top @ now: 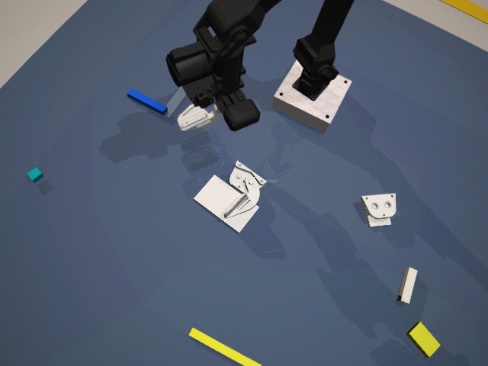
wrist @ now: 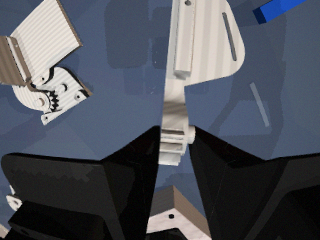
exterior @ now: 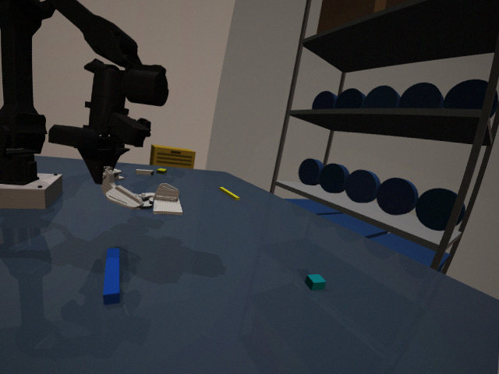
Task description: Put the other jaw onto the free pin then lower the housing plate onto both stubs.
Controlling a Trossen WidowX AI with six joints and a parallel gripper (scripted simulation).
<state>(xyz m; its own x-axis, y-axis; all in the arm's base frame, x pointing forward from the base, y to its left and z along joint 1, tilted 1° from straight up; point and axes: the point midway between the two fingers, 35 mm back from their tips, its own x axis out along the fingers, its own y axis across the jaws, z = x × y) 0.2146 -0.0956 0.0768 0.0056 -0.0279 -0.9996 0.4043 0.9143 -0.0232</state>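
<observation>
My gripper (top: 217,111) (exterior: 105,175) (wrist: 174,132) is shut on the loose jaw (top: 192,119) (exterior: 121,196) (wrist: 207,47), holding it at its toothed end. That jaw hangs above the table, away from the base, its slotted wing pointing away from my fingers. The base (top: 236,169) lies on the table; the fitted jaw (top: 252,196) (wrist: 47,37) sits on one pin, its ribbed plate out to one side. The free pin (top: 238,176) (wrist: 64,87) stands bare beside its teeth. The housing plate (top: 381,211), with two round holes, lies apart at the right in the top view.
A blue bar (top: 146,101) (exterior: 111,275) (wrist: 280,7) and a pale strip (top: 175,101) (wrist: 259,104) lie near the held jaw. A teal cube (top: 34,174) (exterior: 315,281), a white block (top: 409,284), a yellow block (top: 423,339) and a yellow bar (top: 223,347) lie farther out.
</observation>
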